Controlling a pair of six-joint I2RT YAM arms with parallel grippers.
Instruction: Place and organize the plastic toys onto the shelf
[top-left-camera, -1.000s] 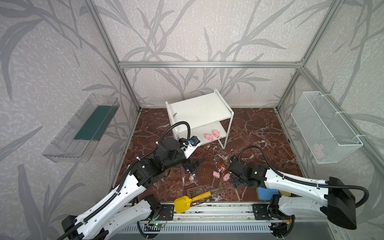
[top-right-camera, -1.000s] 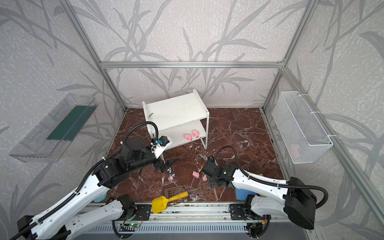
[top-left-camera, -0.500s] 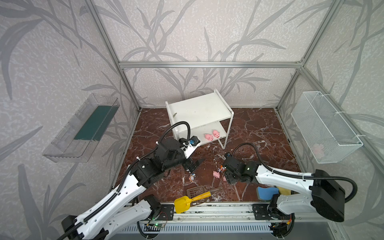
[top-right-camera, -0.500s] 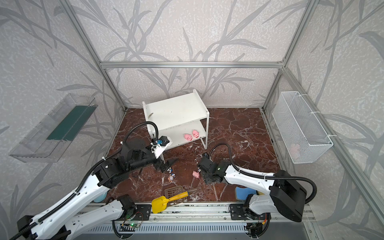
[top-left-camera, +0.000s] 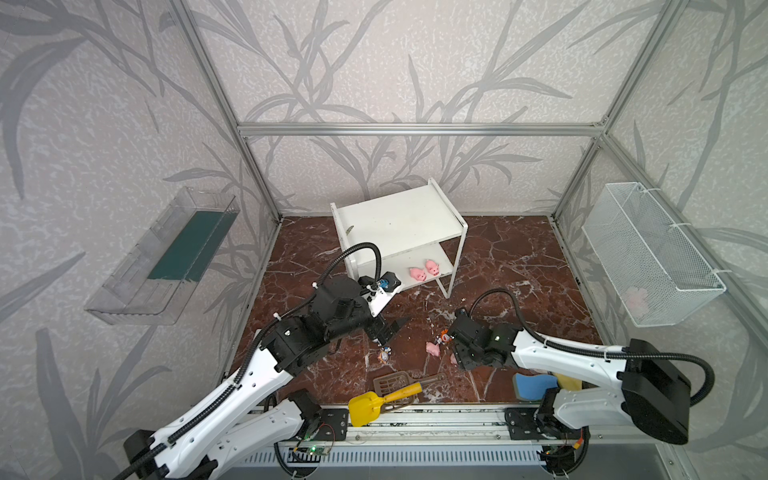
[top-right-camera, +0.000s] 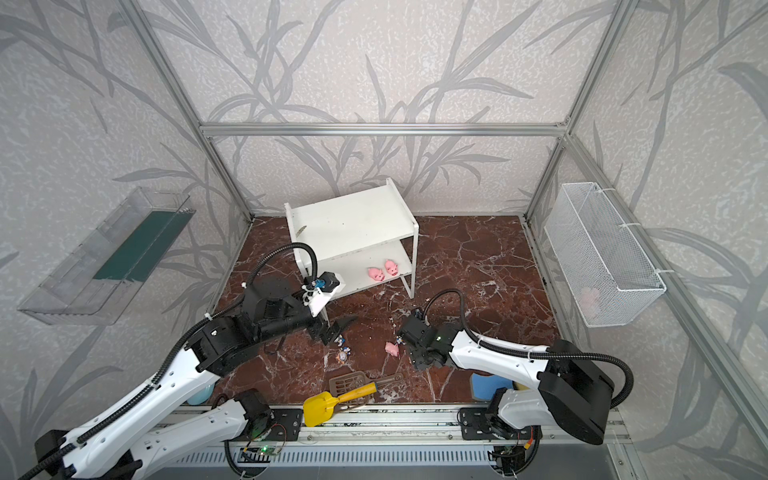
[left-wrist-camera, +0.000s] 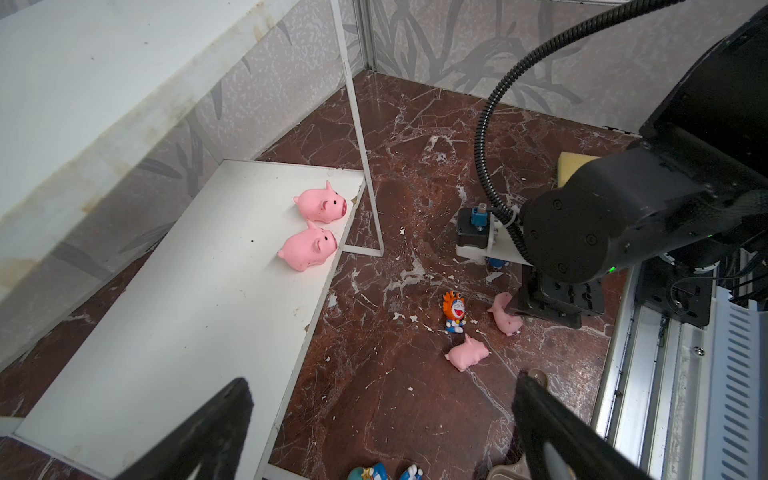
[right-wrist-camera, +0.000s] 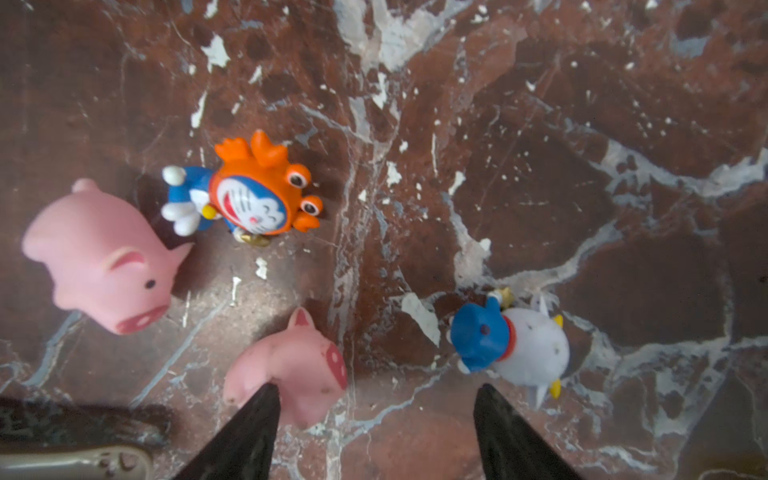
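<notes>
Right claw (right-wrist-camera: 374, 386) swung in since a second ago; jaws apart, empty. Small pink plastic pig (right-wrist-camera: 291, 370) at one fingertip, outside gap, so claw likely needs re-centring before closing. Left claw (left-wrist-camera: 382, 382) unmoved, wide apart, empty. White two-tier shelf (top-left-camera: 399, 220) well beyond both claws, two more pigs (top-left-camera: 417, 273) on lower board.

A red-brown marble table (top-left-camera: 519, 249) carries a yellow scoop (top-left-camera: 365, 409) at its front edge, just beside a brown slotted spatula (top-left-camera: 390, 382). A blue sponge (top-left-camera: 534, 384) and a yellow sponge (top-left-camera: 567, 380) sit front right. A clear tray (top-left-camera: 162, 257) hangs on the left wall, a white wire basket (top-left-camera: 648, 253) on the right.
</notes>
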